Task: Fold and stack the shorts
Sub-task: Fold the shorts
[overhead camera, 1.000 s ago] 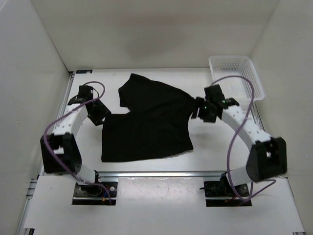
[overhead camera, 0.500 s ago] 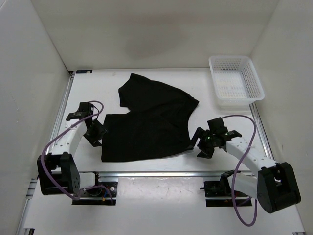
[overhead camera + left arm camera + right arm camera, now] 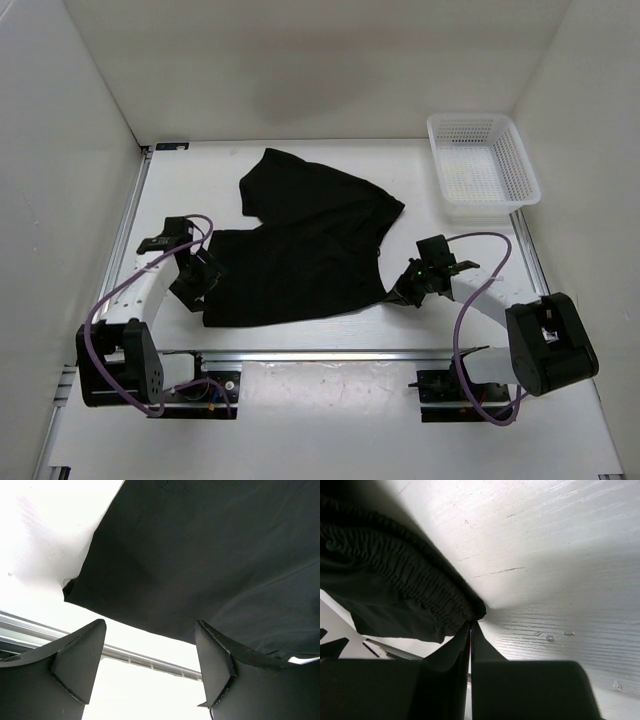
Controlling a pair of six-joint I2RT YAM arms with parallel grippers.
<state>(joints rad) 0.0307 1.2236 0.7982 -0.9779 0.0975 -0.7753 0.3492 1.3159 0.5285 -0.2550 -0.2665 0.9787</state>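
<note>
Shorts (image 3: 300, 245) lie spread; wrist views alone show left gripper (image 3: 150, 625) parted over their hem (image 3: 130, 625), right gripper (image 3: 471, 626) pressed together at their waistband (image 3: 395, 565).

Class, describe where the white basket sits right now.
In the top view, the white basket sits at the far right corner of the table, by the right wall, apart from the black shorts at centre.

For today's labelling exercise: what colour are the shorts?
Plain black shorts; top external view shows best.
</note>
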